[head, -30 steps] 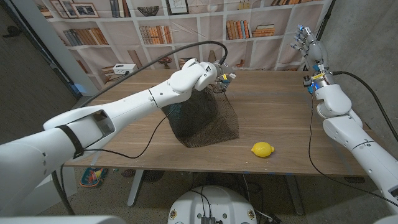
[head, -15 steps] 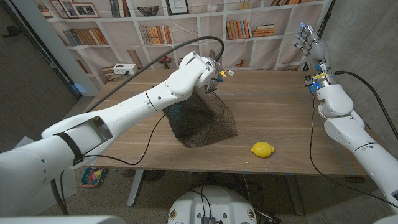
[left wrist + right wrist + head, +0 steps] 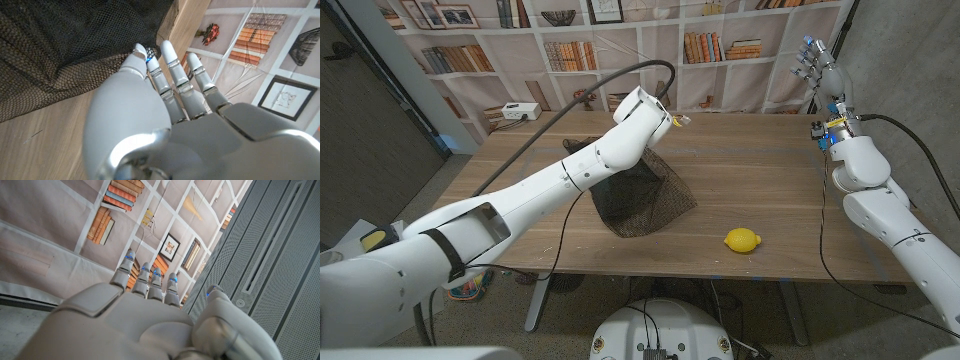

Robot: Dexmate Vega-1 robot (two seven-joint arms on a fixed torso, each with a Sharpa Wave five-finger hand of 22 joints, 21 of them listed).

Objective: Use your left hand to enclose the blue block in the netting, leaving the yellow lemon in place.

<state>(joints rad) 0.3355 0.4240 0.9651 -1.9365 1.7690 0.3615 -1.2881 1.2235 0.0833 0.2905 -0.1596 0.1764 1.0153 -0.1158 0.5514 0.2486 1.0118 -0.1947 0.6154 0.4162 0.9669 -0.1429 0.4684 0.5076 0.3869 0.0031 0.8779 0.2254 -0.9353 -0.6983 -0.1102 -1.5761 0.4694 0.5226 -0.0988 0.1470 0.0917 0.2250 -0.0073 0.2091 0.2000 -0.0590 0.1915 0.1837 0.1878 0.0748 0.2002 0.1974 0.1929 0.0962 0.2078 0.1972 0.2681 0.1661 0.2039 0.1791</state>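
White glossy arms w/ black cables, blue-tipped fingers [image 3: 129, 260].

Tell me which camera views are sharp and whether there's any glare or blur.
Head view: evenly lit and sharp, soft sheen on the table, netting dark. Left wrist view: left hand close and soft-edged, mesh crisp. Right wrist view: right hand blurred, shelves clear.

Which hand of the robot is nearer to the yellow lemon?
Left. The left hand is over the netting, behind the lemon; the right hand is raised at the table's far right corner, farther away.
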